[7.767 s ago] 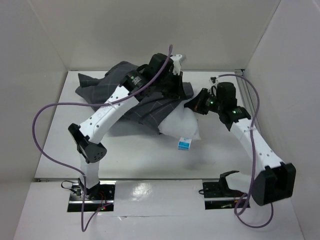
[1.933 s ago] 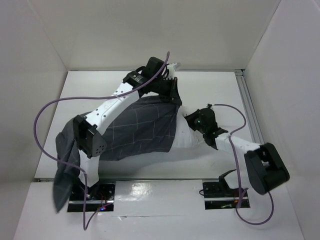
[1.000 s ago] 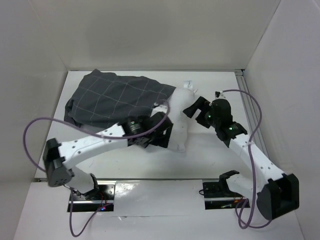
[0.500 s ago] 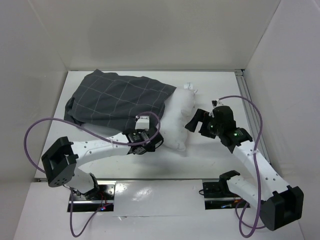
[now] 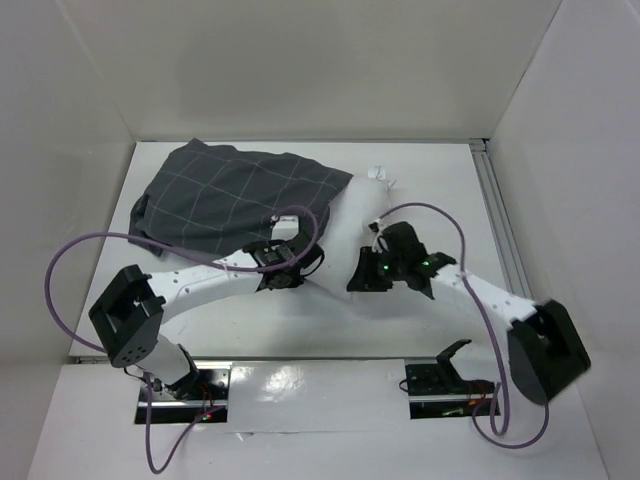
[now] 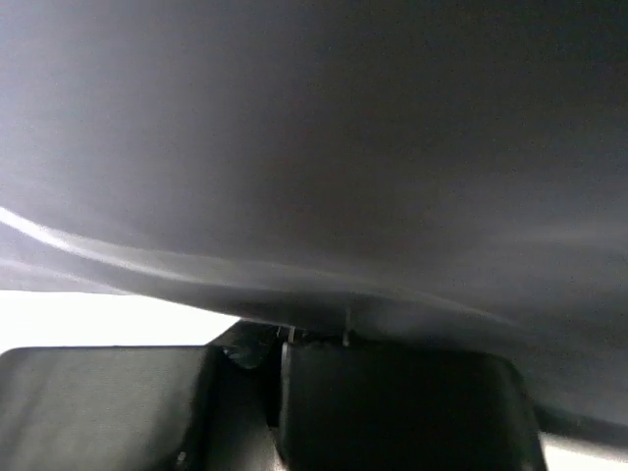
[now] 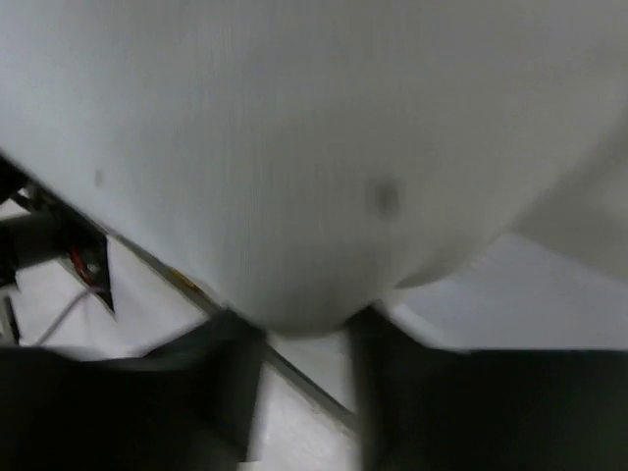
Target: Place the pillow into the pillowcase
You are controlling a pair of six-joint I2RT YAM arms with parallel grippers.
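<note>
Left wrist view: pillowcase [image 6: 314,147] fills frame, defocused, grid unresolved. Right wrist view: pillow [image 7: 294,147] blurred, cropped at top and sides; right end effector [image 7: 299,353] grip indeterminate. Overhead: pillow's left part hidden inside pillowcase.

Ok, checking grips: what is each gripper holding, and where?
Left gripper pinches the pillowcase, near edge. Right gripper straddles the pillow, near end; grip cannot be told.
</note>
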